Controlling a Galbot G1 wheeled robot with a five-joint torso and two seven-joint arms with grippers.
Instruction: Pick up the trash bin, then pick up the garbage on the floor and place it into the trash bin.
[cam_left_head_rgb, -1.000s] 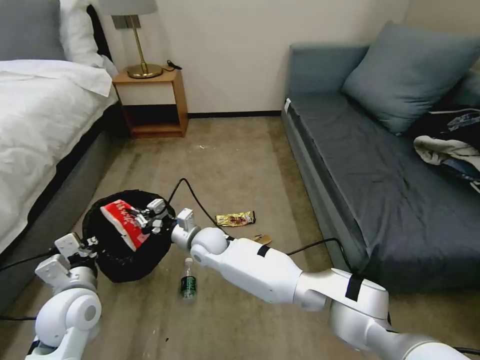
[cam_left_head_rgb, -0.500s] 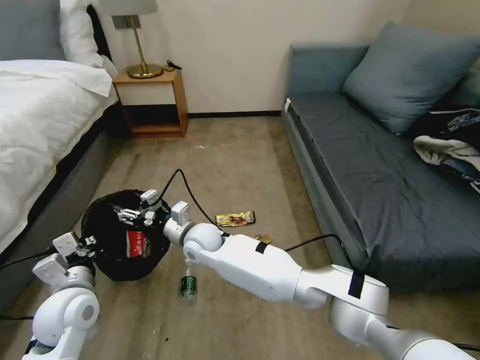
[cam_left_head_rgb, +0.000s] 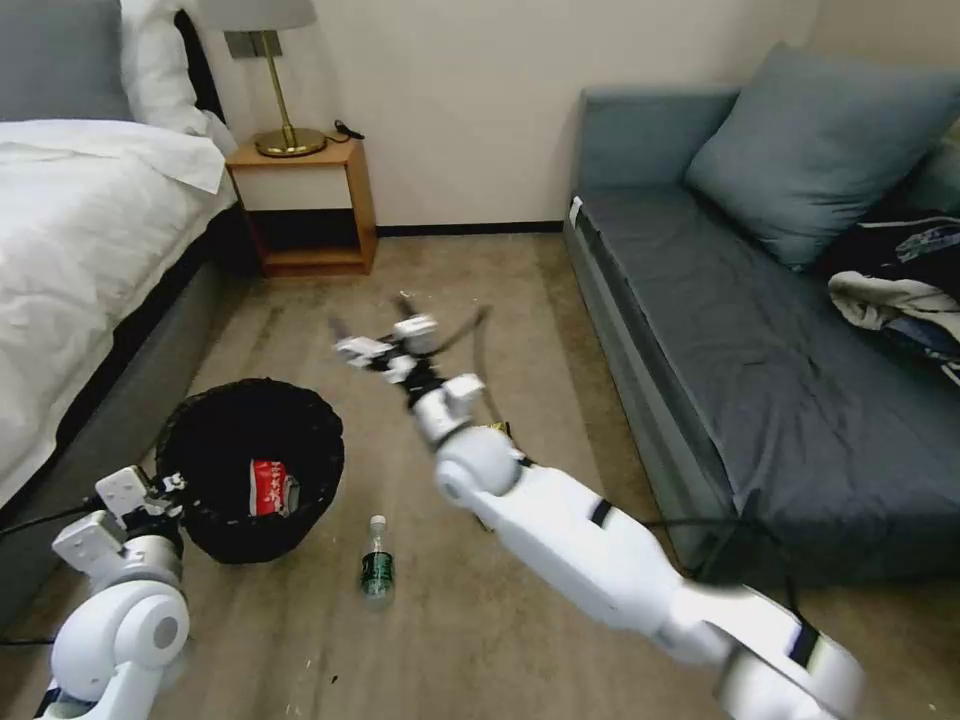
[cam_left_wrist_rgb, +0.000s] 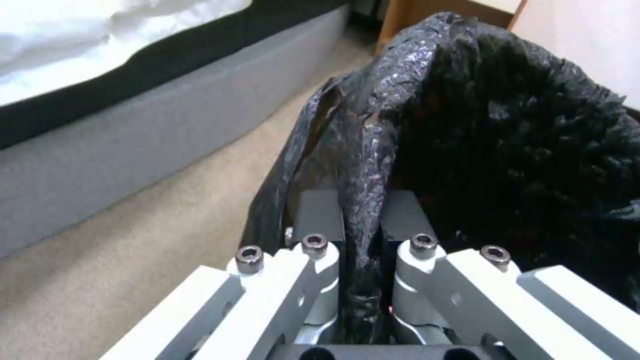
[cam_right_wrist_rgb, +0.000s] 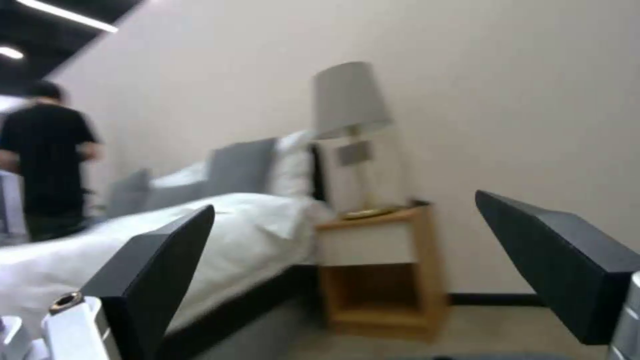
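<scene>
I have the trash bin (cam_left_head_rgb: 250, 470) by its rim: my left hand (cam_left_wrist_rgb: 360, 260) is clamped on a fold of the black liner, close beside the bed (cam_left_head_rgb: 90, 230). One piece of garbage is already in, the red-and-white wrapper (cam_left_head_rgb: 272, 488) lying inside the bin. My right hand (cam_left_head_rgb: 385, 352) is raised over the floor beyond the bin, fingers spread apart and empty. By my count, one bin and one item binned; on the floor I see one clear bottle (cam_left_head_rgb: 377, 572) just beside the bin, and a sliver of gold wrapper (cam_left_head_rgb: 497, 430) behind my right arm. Those remain, I judge.
</scene>
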